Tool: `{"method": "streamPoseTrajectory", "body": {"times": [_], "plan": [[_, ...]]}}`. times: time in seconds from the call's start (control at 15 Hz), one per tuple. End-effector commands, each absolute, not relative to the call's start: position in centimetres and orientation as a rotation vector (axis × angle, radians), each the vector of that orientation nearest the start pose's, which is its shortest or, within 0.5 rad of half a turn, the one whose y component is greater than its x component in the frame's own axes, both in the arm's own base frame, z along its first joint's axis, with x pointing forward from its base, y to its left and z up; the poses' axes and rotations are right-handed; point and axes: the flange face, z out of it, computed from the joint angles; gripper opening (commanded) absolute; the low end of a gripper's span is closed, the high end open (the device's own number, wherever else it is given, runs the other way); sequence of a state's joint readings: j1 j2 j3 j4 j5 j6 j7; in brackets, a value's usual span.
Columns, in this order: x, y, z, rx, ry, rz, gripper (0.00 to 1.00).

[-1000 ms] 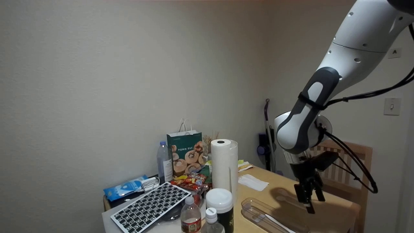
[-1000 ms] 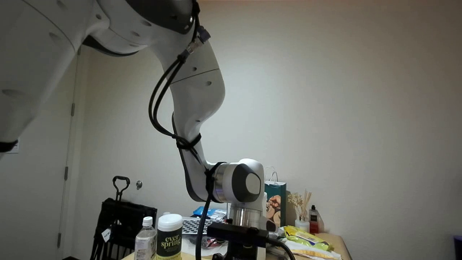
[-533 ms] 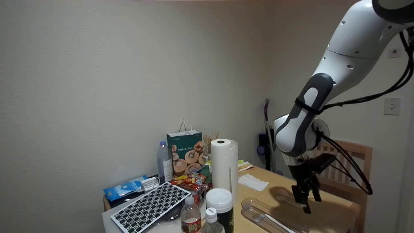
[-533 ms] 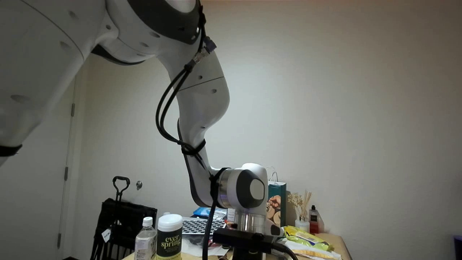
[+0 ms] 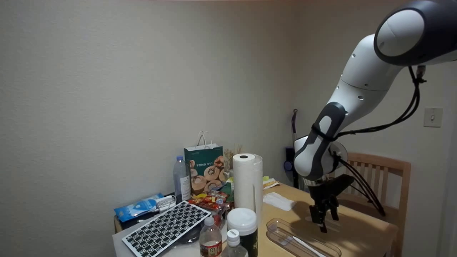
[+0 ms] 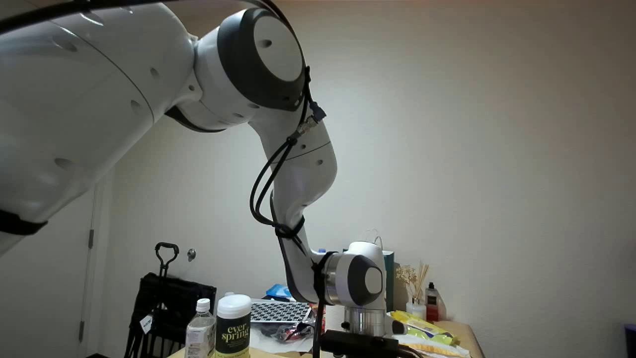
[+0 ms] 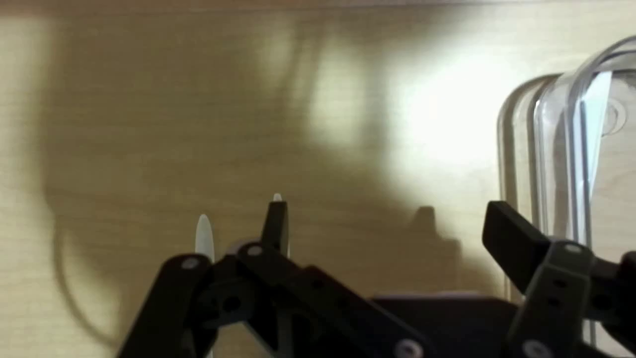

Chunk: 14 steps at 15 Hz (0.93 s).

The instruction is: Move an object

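The task names no particular object. My gripper (image 5: pixel 329 222) is open and empty above the wooden table, beside a clear plastic tray. In the wrist view its two fingers (image 7: pixel 386 211) stand wide apart with bare wood between them. Two slim white utensils (image 7: pixel 203 237) lie on the table by the left finger, which partly covers one of them. The clear tray (image 7: pixel 544 164) is by the right finger and also shows in an exterior view (image 5: pixel 273 224). A white utensil (image 5: pixel 307 246) lies in the tray. In an exterior view the fingers are below the picture's edge.
A paper towel roll (image 5: pixel 244 182), a white-lidded canister (image 5: pixel 242 219), bottles (image 5: pixel 210 237) and a patterned black-and-white board (image 5: pixel 167 228) stand or lie beyond the tray. White paper (image 5: pixel 279 201) lies on the table. A wooden chair (image 5: pixel 378 178) is behind the arm.
The arm has moved left in one exterior picture and right and downward in the other, bringing the gripper closer to the clear tray. The gripper stays open. The objects have not moved.
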State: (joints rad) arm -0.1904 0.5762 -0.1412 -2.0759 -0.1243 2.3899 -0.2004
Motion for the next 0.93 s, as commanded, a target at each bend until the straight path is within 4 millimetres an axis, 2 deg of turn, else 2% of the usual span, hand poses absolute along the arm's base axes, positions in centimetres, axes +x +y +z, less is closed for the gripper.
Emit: {"method": "streamPoseTrajectory", "body": {"times": [0.0, 0.33, 0.73, 0.87], "plan": [[52.7, -18.5, 12.9, -3.187, 0.027, 0.458, 1.00], [53.4, -18.8, 12.4, -3.184, 0.005, 0.426, 1.00], [55.9, -19.8, 9.5, -3.125, -0.387, 0.355, 1.00], [56.4, -20.2, 8.7, -3.107, -0.462, 0.352, 1.00]]}}
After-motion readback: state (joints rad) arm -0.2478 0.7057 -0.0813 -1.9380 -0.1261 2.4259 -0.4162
